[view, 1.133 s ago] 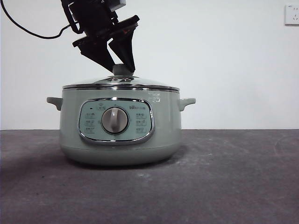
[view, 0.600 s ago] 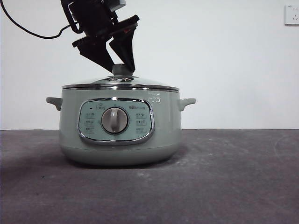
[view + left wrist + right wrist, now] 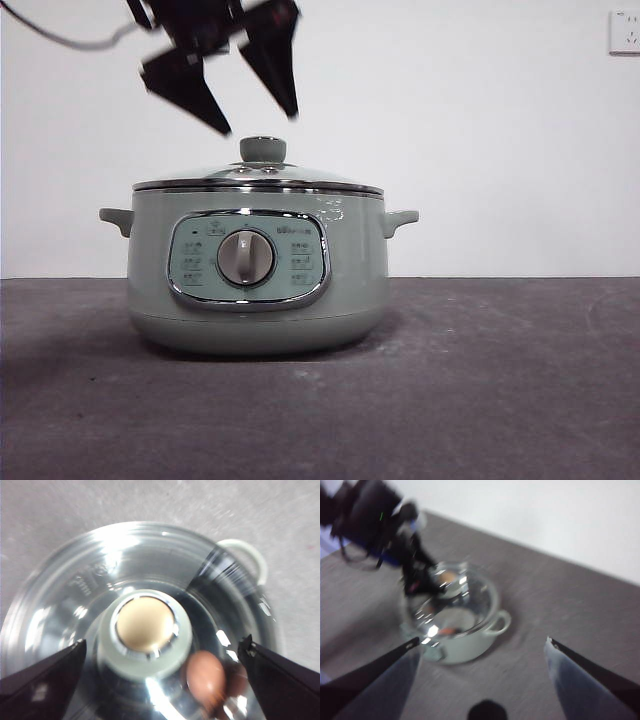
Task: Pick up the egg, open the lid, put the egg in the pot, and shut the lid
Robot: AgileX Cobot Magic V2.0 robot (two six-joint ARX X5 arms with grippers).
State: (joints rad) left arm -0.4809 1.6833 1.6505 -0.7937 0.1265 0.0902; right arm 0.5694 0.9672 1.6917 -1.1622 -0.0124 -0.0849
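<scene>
Front view: the left gripper [image 3: 262, 123] hovers just above the pale green knob [image 3: 262, 149] of the domed glass lid [image 3: 258, 177], fingers apart and empty. The lid sits closed on the round sage-green electric pot [image 3: 258, 268], which stands on the dark grey bench [image 3: 480, 390].

Left wrist view: the knob lies between the spread fingers [image 3: 42, 672], untouched. The small brown-orange egg [image 3: 206, 676] shows through the glass, inside the pot.

Right wrist view: the right gripper [image 3: 480, 647] is well away from the pot, its fingers wide apart and empty.

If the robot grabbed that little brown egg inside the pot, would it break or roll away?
The small brown oval egg probably rolls easily, since its shell looks smooth and rounded. It likely cracks under a hard squeeze, being so small next to the left gripper. The round glass lid covers it on the pale green pot.
</scene>
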